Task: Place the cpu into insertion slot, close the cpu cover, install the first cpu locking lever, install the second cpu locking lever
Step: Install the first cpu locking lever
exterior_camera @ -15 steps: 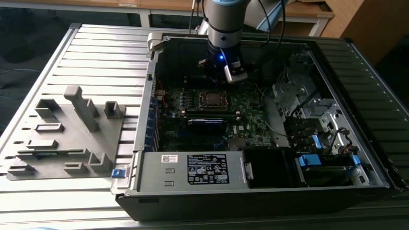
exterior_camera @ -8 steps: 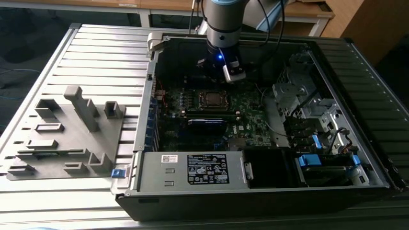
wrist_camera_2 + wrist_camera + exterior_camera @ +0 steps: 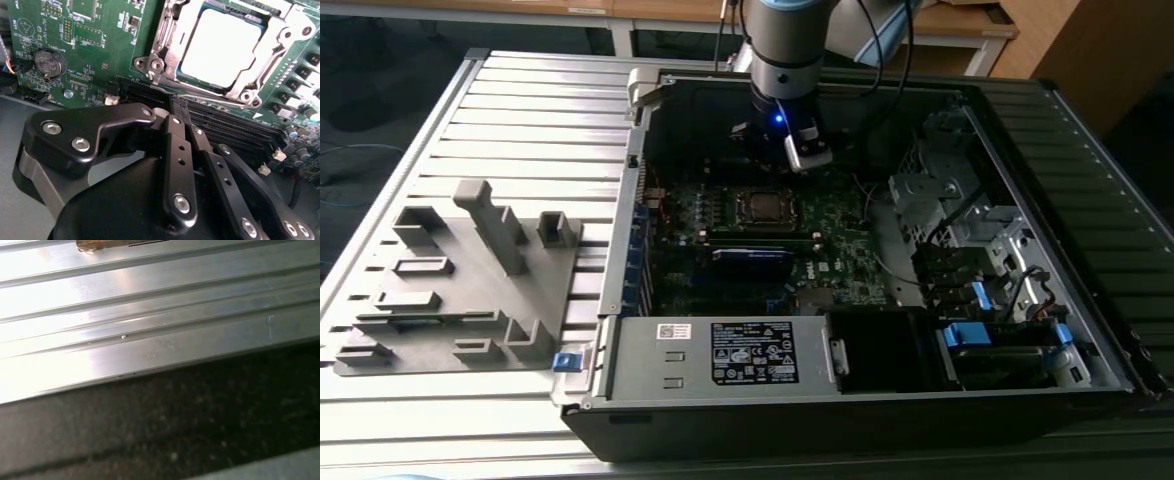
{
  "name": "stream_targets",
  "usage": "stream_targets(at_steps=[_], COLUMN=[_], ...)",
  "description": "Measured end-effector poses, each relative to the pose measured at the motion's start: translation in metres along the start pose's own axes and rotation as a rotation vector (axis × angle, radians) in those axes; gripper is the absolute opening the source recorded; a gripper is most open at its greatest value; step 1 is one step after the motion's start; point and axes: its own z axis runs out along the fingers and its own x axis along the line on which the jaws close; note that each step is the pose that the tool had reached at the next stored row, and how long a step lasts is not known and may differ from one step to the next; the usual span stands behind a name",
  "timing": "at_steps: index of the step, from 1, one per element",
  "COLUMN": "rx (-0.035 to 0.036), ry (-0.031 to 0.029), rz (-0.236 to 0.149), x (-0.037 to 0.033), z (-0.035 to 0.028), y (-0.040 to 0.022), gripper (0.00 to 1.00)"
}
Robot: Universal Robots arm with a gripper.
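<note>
The cpu [image 3: 222, 47] sat in its socket on the green motherboard [image 3: 100, 45], dull silver top facing up. In the exterior view we found that socket [image 3: 761, 205] in the far middle of the open computer case [image 3: 854, 425]. The cpu cover [image 3: 167, 40], a thin silvery frame, lay flat around the chip, whose metal top showed through its window. Along the socket edge closest to the gripper ran a thin metal lever rod [image 3: 200, 93]; we could not tell whether it was hooked down. The gripper [image 3: 179, 107] hung just beside that edge, by the black memory slots [image 3: 235, 125]; whether it touched the rod we could not tell. Its fingers [image 3: 176, 145] were drawn together with no gap visible between the tips, and they gripped nothing. A round coin cell [image 3: 48, 62] lay on the board, well apart from the socket.

In the exterior view the arm [image 3: 781, 60] stood upright over the far part of the case. Nearer than the socket lay a memory module [image 3: 750, 256], and at the case's near wall the power supply box [image 3: 720, 355] with its white label. Drive bays with blue tabs [image 3: 967, 335] occupied the case toward the exterior view's right. The case rested on a ribbed aluminium table [image 3: 520, 110]; a grey fixture tray [image 3: 454, 270] stood on it toward the exterior view's left, well apart from the gripper. In the first wrist view we saw ribbed aluminium [image 3: 150, 330] beside a dark speckled surface [image 3: 175, 430].
</note>
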Motion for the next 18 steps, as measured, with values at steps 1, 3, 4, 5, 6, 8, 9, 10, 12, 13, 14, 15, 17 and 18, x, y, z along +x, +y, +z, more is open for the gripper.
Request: stream_targets(at_steps=[1,3,4,5,6,8,9,10,12,13,14,15,17,18], rx=[0.0009,0.0039,0.0052,0.006,0.0061,0.006,0.006,0.006,0.006,0.0059,0.0058,0.0054,0.0049,0.0046], ry=[-0.0019,-0.0065,-0.0083,-0.0097,-0.0101,-0.0103,-0.0104,-0.0104,-0.0104,-0.0104,-0.0104,-0.0103,-0.0102,-0.0101], rz=[0.0,-0.001,-0.002,-0.002,-0.002,-0.002,-0.002,-0.002,-0.002,-0.002,-0.002,-0.002,-0.002,-0.002], x=[0.0,0.0,0.0,-0.0001,-0.0001,-0.0001,0.0,0.0,0.0,-0.0001,-0.0002,-0.0003,-0.0004,-0.0005], z=[0.0001,0.0003,0.0002,0.0003,0.0003,0.0003,0.0003,0.0003,-0.0002,-0.0012,-0.0029,-0.0048,-0.0091,-0.0112], y=[0.0,0.0,-0.0001,-0.0002,-0.0002,-0.0002,-0.0002,-0.0002,-0.0002,0.0,0.0003,0.0006,0.0017,0.0023], gripper=[0.11,0.11,0.11,0.11,0.11,0.11,0.11,0.11,0.11,0.11,0.11,0.11,0.11,0.11])
